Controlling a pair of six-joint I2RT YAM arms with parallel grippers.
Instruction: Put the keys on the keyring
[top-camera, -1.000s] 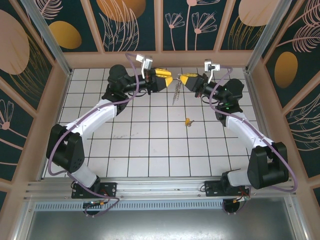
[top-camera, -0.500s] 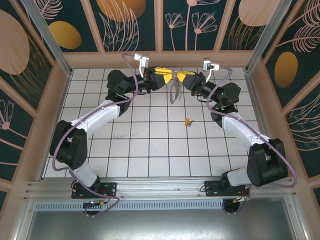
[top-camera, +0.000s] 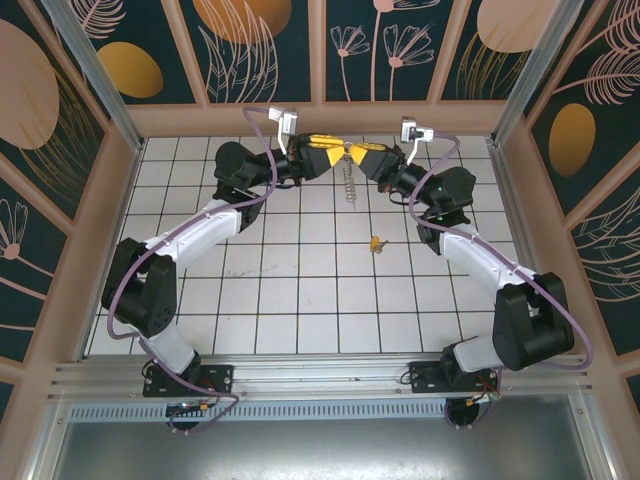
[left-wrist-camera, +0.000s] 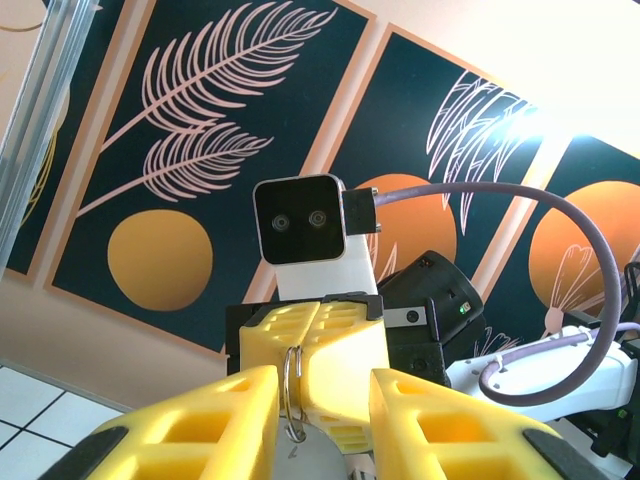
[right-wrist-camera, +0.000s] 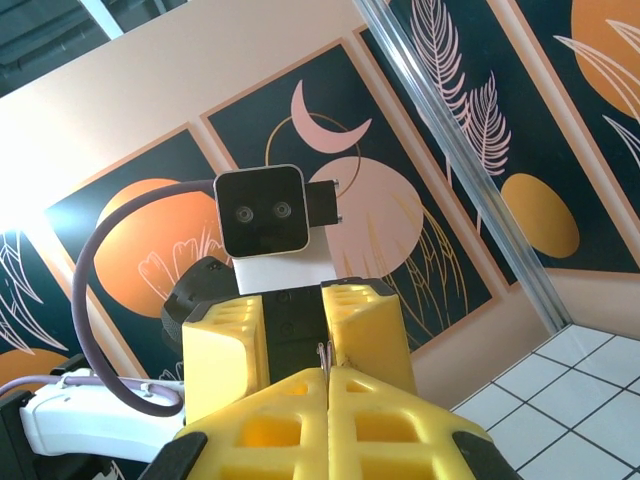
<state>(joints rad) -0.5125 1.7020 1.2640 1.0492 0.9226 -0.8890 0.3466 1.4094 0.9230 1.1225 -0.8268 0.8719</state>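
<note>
Two yellow-fingered grippers meet tip to tip in the upper centre of the top view, above the far rows of the white tiled floor (top-camera: 290, 290). On the frame-left side is the left gripper (top-camera: 339, 149), on the frame-right side the right gripper (top-camera: 353, 153). From above I can't tell whether the tips touch or are just beside each other.

On the right gripper the fingers are pressed flat together, clamped on the thin grey metal oval keyring (top-camera: 349, 178). A grey coil hangs just below the meeting point in the picture, with small pale bits along it. In the right wrist view a thin sliver of the keyring (right-wrist-camera: 322, 353) pokes out of the seam between the closed fingers, lower centre of frame.

On the left gripper the fingers are apart. In the left wrist view the keyring (left-wrist-camera: 293, 395) stands upright in the gap between them, lower centre, close to the finger on frame left, with open space to the one on frame right. Can't tell if it touches that near finger. Not clamped.

Small brass-yellow metal key (top-camera: 376, 243) lies on the floor, right of centre mid-frame, below the grippers in the picture. It is well apart from both grippers and from the keyring.
</note>
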